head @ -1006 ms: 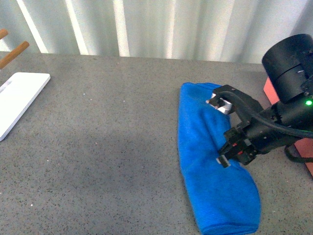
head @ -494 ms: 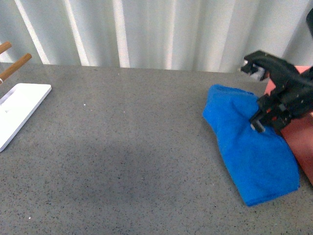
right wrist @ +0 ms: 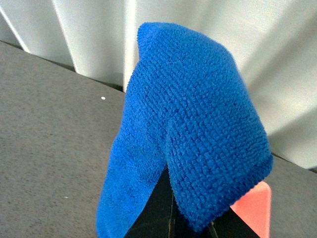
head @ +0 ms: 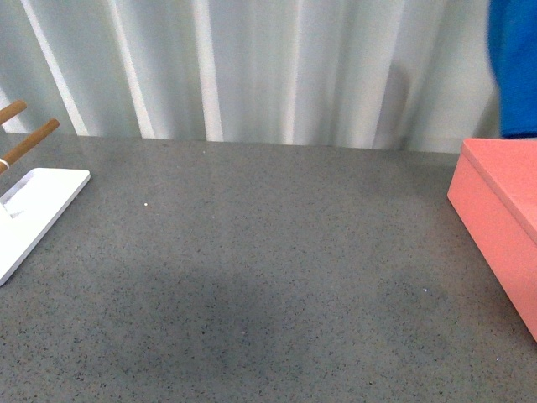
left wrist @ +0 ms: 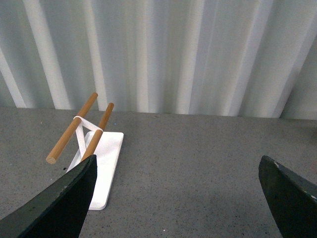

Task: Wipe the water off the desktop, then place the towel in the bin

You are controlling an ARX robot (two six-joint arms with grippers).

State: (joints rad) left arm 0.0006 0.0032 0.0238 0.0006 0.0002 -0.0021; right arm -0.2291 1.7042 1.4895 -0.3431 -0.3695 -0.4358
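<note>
1 towel (right wrist: 188, 139) pinched in right claw (right wrist: 171, 218); left claw (left wrist: 178, 198) spread; 1 bin (head: 499, 218); 2 pegs (left wrist: 72, 127)

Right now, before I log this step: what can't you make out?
Right gripper: outside the front view; in the right wrist view the towel drapes over it, hiding its jaws.
Most of the towel: front view shows only a blurred strip at its top right edge.
Bin inside: cut by the front view's right edge; right wrist view shows one corner.
</note>
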